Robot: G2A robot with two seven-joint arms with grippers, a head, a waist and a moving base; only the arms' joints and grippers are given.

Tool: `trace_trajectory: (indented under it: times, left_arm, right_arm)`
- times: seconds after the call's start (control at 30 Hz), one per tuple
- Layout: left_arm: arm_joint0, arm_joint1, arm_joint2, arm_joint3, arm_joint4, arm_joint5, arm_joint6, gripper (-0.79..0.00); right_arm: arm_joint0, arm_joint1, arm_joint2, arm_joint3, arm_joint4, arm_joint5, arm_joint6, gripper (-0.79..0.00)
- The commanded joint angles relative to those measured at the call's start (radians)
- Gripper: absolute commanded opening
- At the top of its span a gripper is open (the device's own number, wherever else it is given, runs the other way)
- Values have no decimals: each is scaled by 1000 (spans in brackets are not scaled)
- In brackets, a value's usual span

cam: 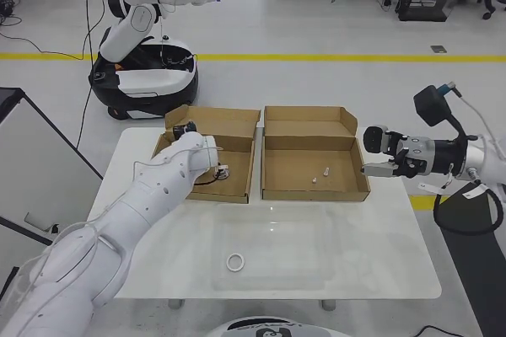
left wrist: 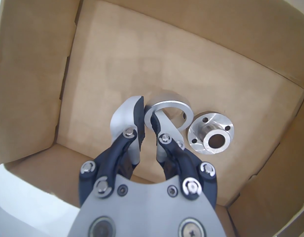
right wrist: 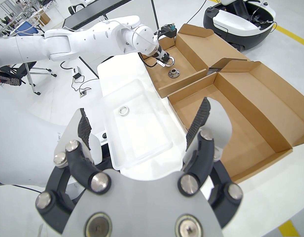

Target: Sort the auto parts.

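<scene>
1. The right arm's jaws stand wide apart in the foreground, with nothing between their ribbed black pads. They hang high up beside the closer box, well to the side of a clear tray.
2. The tray lies on the white bench beside the boxes, and a small silver ring lies flat in it.
3. Two open cardboard boxes sit side by side – the farther box just beyond the closer one.
4. A flanged metal hub stands flange down on the farther box's floor.
5. The left arm stretches across the bench to the farther box – its jaws are closed on a metal ring, close to the hub.
</scene>
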Motion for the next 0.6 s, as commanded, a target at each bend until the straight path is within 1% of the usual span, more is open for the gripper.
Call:
trace_trajectory:
  times: [0.0,0.03,0.07,0.13,0.23,0.27,0.3,0.33,0.43,0.57]
  left_arm:
    - [-1,-3,2,8,-5,5,5,-480]
    - [-2,-5,3,11,-7,8,7,-443]
    - [-2,-7,3,13,-10,11,11,-431]
    - [-3,-10,6,21,-13,17,17,-431]
    - [-6,-12,4,26,-18,28,28,-397]
    - [-8,-12,5,23,-12,33,33,-296]
    - [-10,-11,6,19,-4,36,36,-99]
    - [-12,-9,3,13,-3,38,38,0]
    - [-20,1,-10,-12,11,40,40,0]
    - [-21,23,-26,-84,47,20,20,0]
  right_arm:
    - [0,0,0,0,0,0,0,0]
    - [0,0,0,0,0,0,0,0]
    - [0,0,0,0,0,0,0,0]
    - [0,0,0,0,0,0,0,0]
    - [0,0,0,0,0,0,0,0]
    - [0,0,0,0,0,0,0,0]
    - [0,0,0,0,0,0,0,0]
    - [0,0,0,0,0,0,0,0]
    - [0,0,0,0,0,0,0,0]
    - [0,0,0,0,0,0,0,0]
